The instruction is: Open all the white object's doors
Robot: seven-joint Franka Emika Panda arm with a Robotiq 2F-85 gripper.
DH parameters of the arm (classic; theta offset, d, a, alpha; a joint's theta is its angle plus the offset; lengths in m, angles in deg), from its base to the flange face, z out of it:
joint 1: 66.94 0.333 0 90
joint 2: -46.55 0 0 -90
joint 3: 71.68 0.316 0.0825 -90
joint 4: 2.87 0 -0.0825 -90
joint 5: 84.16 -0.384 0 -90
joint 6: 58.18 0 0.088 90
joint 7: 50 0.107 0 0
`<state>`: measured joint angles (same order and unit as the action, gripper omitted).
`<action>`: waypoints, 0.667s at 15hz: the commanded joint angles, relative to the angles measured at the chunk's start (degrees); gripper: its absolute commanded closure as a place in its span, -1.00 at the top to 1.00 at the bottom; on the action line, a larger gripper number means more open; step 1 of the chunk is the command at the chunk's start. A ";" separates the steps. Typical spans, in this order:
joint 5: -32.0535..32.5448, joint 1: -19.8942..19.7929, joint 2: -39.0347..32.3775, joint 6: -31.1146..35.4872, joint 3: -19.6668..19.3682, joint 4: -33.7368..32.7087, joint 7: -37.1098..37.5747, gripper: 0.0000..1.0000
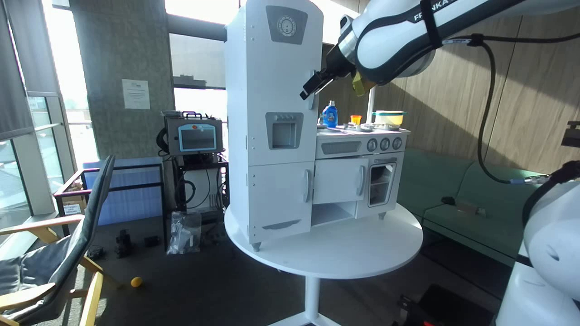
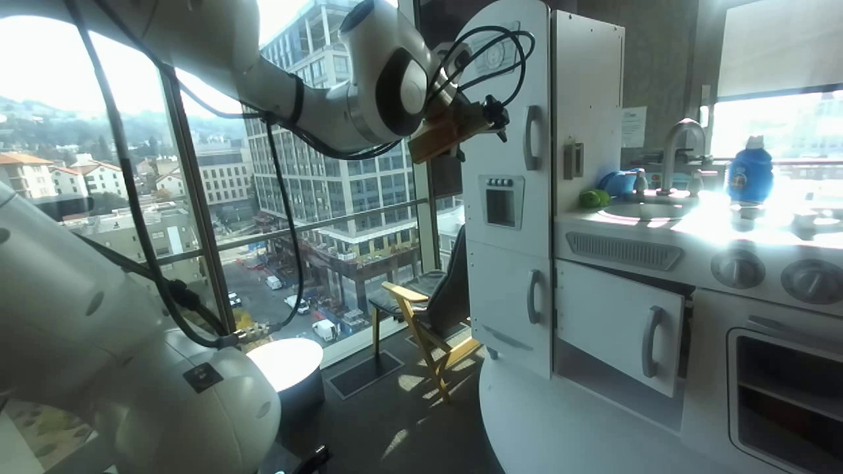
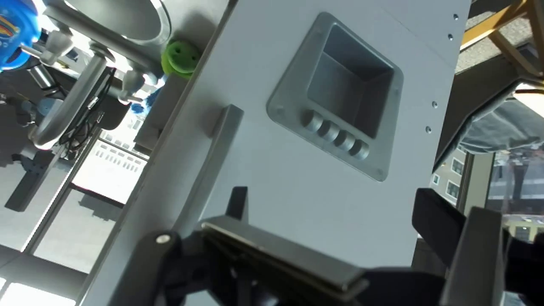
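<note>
The white object is a toy kitchen (image 1: 283, 136) with a tall fridge part. Its upper fridge door (image 2: 490, 145) looks shut, with a grey handle (image 2: 531, 138) that also shows in the wrist view (image 3: 212, 165). The lower fridge door (image 1: 281, 199) looks shut. The cupboard door (image 2: 616, 322) under the sink stands partly open. The oven door (image 1: 381, 183) with a window looks shut. My gripper (image 3: 333, 208) is open and empty in front of the upper fridge door. In the wrist view the handle lies just left of the left finger. In an exterior view the gripper (image 1: 311, 89) partly covers the handle.
The kitchen stands on a round white table (image 1: 353, 253). A blue bottle (image 1: 330, 115), an orange cup (image 1: 355, 119) and a yellow pot (image 1: 389, 118) stand on the counter. A tap (image 2: 672, 148) rises behind the sink. A chair (image 1: 77, 244) stands by the windows.
</note>
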<state>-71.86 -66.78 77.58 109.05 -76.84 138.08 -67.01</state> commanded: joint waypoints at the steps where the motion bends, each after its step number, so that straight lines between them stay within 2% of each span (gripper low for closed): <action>1: 2.91 -6.25 -3.85 2.55 3.27 -3.01 3.88 1.00; 3: 3.30 -7.35 -4.90 4.30 3.60 -3.42 4.31 1.00; 6: 2.28 -5.22 -5.59 8.45 2.51 -3.29 2.80 1.00; 10: 2.38 -5.81 -7.69 11.09 3.18 -4.39 3.26 1.00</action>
<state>-69.79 -72.19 72.19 117.91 -74.03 135.95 -64.46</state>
